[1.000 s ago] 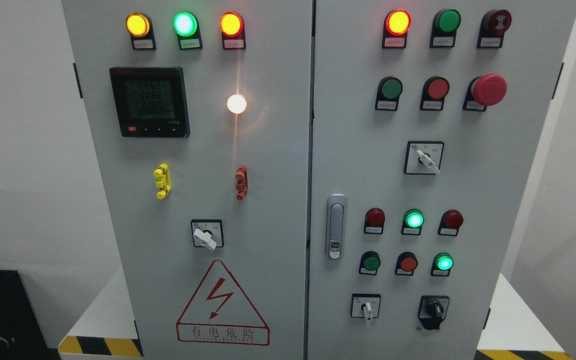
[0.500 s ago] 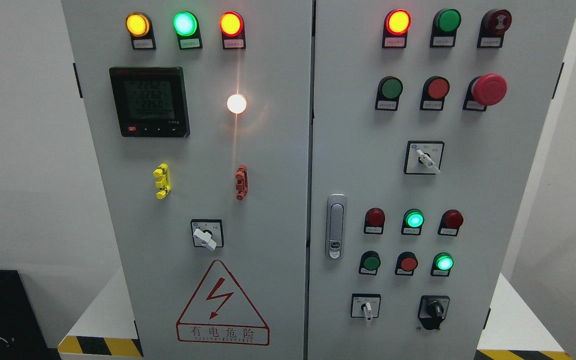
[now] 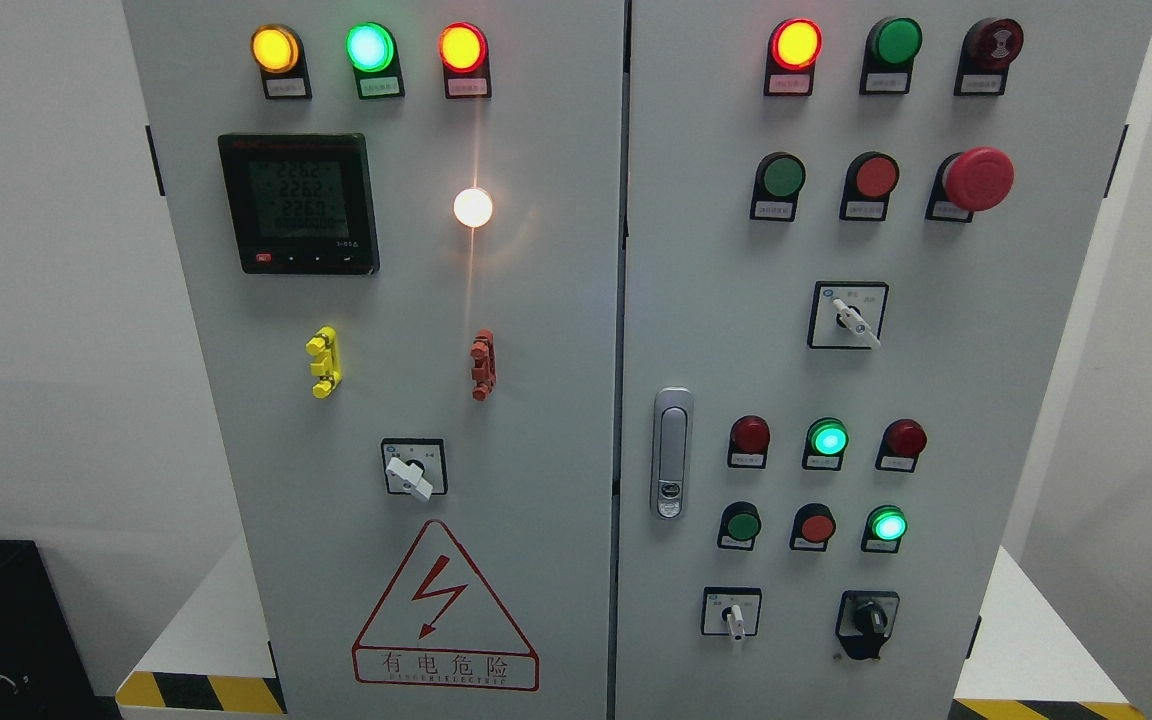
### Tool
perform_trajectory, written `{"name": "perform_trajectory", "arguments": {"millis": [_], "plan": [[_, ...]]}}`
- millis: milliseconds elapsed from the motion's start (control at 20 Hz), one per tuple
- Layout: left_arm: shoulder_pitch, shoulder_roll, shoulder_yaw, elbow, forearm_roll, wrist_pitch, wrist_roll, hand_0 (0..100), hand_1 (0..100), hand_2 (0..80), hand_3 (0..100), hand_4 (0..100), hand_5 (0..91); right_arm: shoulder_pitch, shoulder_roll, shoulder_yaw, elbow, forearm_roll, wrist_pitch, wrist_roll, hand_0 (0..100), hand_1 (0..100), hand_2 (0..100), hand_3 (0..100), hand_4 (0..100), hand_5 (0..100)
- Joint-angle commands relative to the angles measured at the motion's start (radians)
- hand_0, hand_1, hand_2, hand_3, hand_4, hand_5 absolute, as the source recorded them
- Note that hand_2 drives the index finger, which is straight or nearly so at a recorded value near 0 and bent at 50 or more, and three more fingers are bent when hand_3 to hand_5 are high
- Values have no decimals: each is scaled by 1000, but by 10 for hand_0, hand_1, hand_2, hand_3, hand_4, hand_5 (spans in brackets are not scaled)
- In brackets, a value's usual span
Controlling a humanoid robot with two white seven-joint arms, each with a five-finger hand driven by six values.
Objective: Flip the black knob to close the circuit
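Observation:
The black knob (image 3: 870, 621) sits on a black plate at the lower right of the right cabinet door (image 3: 986, 420). Its handle stands about upright, leaning slightly right at the top. No robot hand or arm shows in the head view.
A white-handled selector (image 3: 733, 618) is left of the black knob. Green lamps (image 3: 887, 524) and red and green buttons sit above it. A red mushroom stop button (image 3: 976, 179) is at the upper right. A metal door latch (image 3: 672, 453) is mid-panel. A white base with hazard stripes (image 3: 198, 691) carries the cabinet.

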Motion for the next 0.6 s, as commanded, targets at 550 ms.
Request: {"name": "perform_trajectory", "arguments": {"millis": [550], "plan": [[0,0,0,0,0,0,1,120,556,0,0,0,0,-41,41,-25,-766,311,114,99,0,0,894,1000,918,900]]}}
